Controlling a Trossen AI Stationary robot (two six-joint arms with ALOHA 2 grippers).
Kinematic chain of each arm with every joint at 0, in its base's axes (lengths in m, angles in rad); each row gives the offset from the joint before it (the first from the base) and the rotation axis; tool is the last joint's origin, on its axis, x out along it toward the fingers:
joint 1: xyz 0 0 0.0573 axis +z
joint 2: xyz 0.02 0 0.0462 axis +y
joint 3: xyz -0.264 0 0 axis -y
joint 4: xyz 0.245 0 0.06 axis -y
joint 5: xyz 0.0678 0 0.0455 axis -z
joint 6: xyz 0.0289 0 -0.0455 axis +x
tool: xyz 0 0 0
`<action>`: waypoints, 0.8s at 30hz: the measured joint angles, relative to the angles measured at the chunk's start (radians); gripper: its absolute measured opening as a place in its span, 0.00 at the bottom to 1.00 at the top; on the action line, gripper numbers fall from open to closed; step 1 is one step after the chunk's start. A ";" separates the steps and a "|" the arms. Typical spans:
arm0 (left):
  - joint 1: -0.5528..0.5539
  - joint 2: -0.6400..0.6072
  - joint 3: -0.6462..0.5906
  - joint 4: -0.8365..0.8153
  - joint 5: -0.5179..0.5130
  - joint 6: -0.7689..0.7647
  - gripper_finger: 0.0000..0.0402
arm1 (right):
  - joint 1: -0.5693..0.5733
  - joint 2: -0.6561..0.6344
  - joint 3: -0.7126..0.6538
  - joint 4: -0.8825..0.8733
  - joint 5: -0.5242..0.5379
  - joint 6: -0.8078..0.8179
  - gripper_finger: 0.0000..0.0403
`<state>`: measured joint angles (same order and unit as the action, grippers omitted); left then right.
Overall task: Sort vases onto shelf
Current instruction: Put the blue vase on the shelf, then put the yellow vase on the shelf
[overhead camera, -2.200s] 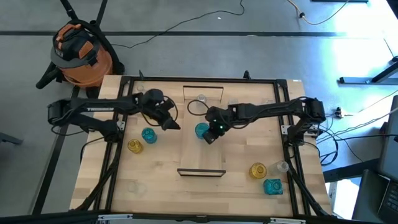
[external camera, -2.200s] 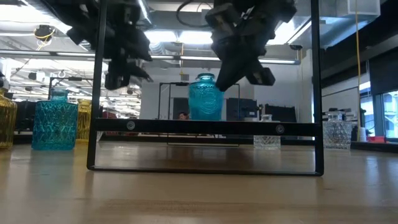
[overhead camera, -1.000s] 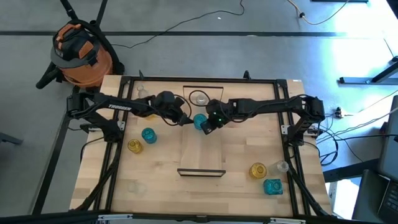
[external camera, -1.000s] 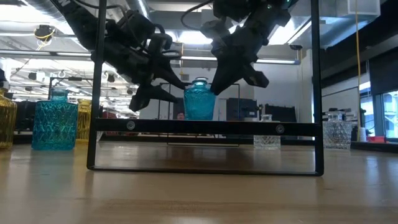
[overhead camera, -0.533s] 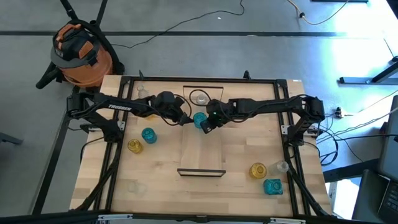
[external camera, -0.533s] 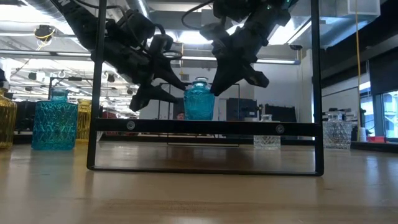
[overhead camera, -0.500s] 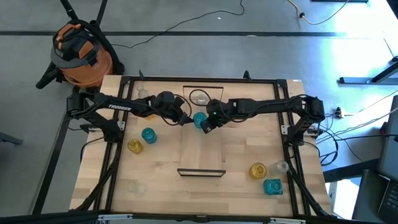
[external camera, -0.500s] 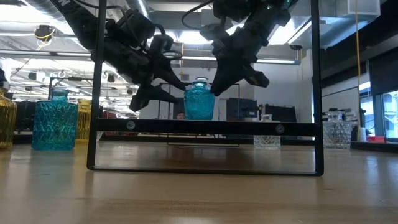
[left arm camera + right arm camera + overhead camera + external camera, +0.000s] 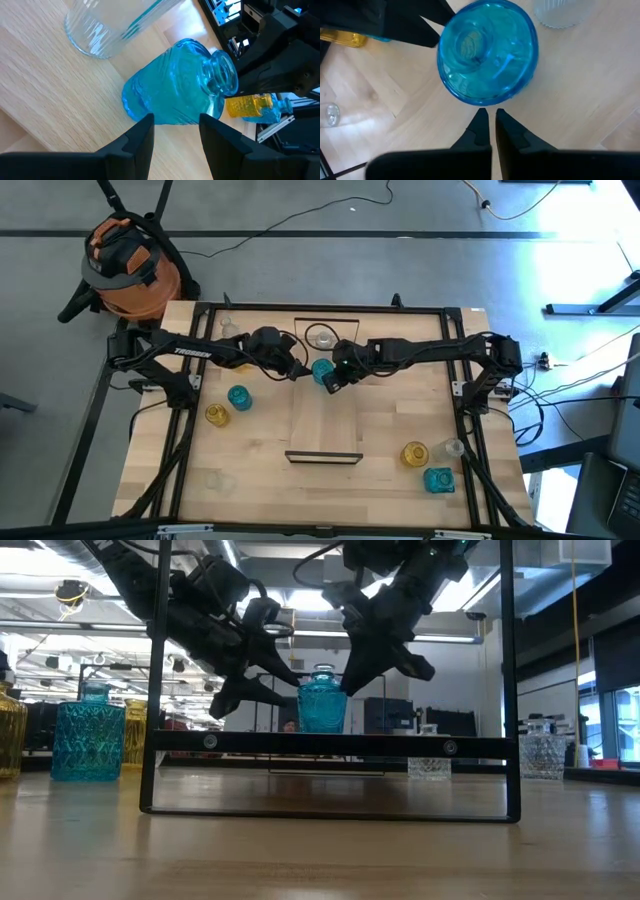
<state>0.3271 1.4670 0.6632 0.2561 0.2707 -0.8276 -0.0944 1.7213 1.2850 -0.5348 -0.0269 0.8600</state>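
Note:
A round teal vase (image 9: 321,369) (image 9: 321,700) stands upright on its base on the shelf (image 9: 325,420), toward the board's far end. A clear ribbed vase (image 9: 321,337) stands just beyond it. My left gripper (image 9: 298,373) (image 9: 176,130) is open at the teal vase's left side, its fingertips low by the vase's body (image 9: 175,85). My right gripper (image 9: 331,383) (image 9: 488,115) is shut, with its tips at the vase's near-right side (image 9: 487,52). My left gripper comes slanting down from the table's left, its open fingertips (image 9: 146,125) right at the teal vase's lower wall; whether they touch it I cannot tell. My right gripper's shut fingertips (image 9: 481,116) slant down at the vase's side wall (image 9: 482,102); whether they touch it I cannot tell.
On the tabletop's left stand a teal vase (image 9: 239,396) and an amber vase (image 9: 217,415), with a clear one (image 9: 213,478) nearer. At near right stand an amber vase (image 9: 415,452), a clear vase (image 9: 453,447) and a square teal vase (image 9: 438,479). Wire frames (image 9: 330,745) close the board's ends.
Over the last second both grippers and the teal vase have kept still. Before that, the left gripper swung in from the table's left to the vase. The vase slid along the board toward its far end, together with the right gripper.

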 joint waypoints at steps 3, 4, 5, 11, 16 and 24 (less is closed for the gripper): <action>0.000 -0.002 0.000 0.001 0.000 0.000 0.37 | 0.000 -0.014 0.000 -0.038 0.010 0.000 0.00; 0.000 -0.002 0.000 0.004 0.000 0.000 0.37 | 0.000 -0.024 0.004 -0.067 0.019 0.000 0.00; 0.000 -0.003 0.000 0.011 0.000 0.000 0.37 | 0.000 -0.035 0.010 -0.103 0.036 -0.001 0.00; 0.003 -0.007 0.000 0.027 0.009 -0.001 0.37 | 0.002 -0.109 0.084 -0.282 0.134 -0.058 0.00; 0.017 -0.049 0.000 0.029 0.043 -0.001 0.37 | 0.003 -0.189 0.108 -0.384 0.142 -0.130 0.00; 0.063 -0.252 0.000 0.014 0.071 0.029 0.37 | 0.071 -0.280 0.079 -0.600 0.225 -0.183 0.00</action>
<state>0.3905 1.2151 0.6632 0.2700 0.3420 -0.7982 -0.0232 1.4413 1.3644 -1.1349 0.1976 0.6769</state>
